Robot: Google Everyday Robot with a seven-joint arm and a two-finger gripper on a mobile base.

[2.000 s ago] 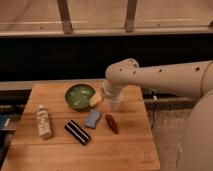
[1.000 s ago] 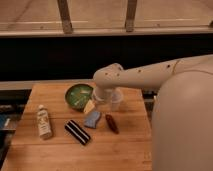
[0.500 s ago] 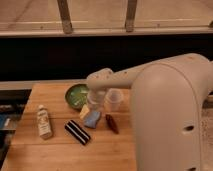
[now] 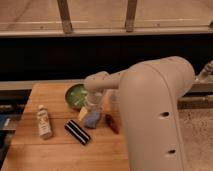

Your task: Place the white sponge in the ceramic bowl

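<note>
Pincer [image 4: 90,109] hangs from the end of my arm [image 4: 107,80] over the middle of the table [image 4: 35,157]. It points down, just right of the ceramic bowl [image 4: 74,94] and directly over the white sponge [image 4: 93,120]. I cannot tell whether the pincer is clenched or released, because its lower end blends into what lies beneath it.

The white sponge lies flat on the table, outside the bowl and just in front of the bowl's right side. I cannot tell whether the pincer is touching the sponge or only hovering close above it. A small yellowish piece [image 4: 82,114] sits against the sponge's left edge. It could be part of the pincer or something separate — I cannot say which.

The ceramic bowl stands toward the back of the table, green and glossy, and the arm's wrist covers its right rim. In front of the sponge and a little to the left, a black block [image 4: 77,132] with white stripes lies at a slant, near the sponge but apart from it. A reddish-brown thing [image 4: 112,123] lies just right of the sponge. A white bottle [image 4: 44,121] sits at the left of the table, well apart from the sponge.

My arm's big white casing fills the right side of the camera view and hides that part of the table. Behind the table there is a dark band, with a rail [image 4: 100,32] above it.
</note>
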